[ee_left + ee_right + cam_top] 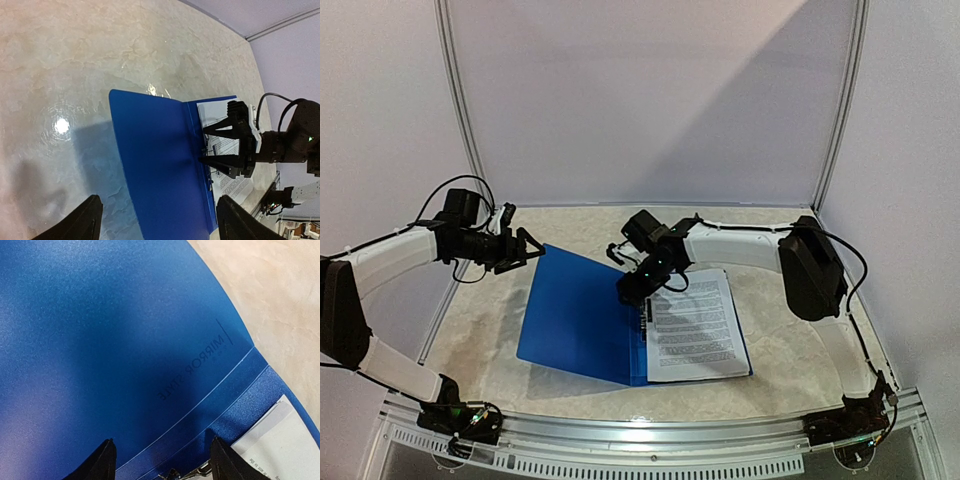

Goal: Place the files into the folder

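The blue folder lies open on the table, with its left cover a little raised. The files rest on its right half, printed side up. My right gripper hovers over the far end of the spine. Its jaws are open and empty. In the right wrist view the folder fills the frame, the metal clip lies between the fingers, and a corner of the files shows. My left gripper hangs open just beyond the folder's far-left corner. The left wrist view shows the folder, the files and the right gripper.
The marble-patterned table is bounded by pale walls with metal posts at the back corners. A metal rail runs along the near edge between the arm bases.
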Available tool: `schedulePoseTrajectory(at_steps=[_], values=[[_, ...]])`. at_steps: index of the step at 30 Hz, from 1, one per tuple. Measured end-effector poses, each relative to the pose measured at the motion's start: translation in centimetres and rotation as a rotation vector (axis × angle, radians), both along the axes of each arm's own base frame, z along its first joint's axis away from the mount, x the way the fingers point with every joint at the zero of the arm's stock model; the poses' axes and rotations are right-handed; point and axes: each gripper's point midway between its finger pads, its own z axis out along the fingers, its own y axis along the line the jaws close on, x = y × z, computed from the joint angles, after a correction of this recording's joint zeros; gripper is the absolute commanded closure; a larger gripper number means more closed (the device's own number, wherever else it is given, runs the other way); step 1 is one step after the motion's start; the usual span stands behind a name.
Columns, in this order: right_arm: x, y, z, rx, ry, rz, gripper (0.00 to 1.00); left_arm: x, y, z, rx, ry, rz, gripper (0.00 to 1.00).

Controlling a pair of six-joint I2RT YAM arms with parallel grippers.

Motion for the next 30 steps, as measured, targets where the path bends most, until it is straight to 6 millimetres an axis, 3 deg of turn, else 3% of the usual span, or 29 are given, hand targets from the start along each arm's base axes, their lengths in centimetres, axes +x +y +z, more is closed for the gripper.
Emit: schedulePoseTrajectory(at_steps=[18, 30], values=[[0.3, -0.5, -0.6, -0.019, 0.017, -0.011, 0.28, 0.0, 0.0, 0.0, -0.001, -0.002, -0.001, 0.2], [0.3, -1.0, -1.3, 0.0, 0.075, -0.003, 0.37, 0.0, 0.0, 0.1, -0.001, -0.003, -0.001, 0.2]])
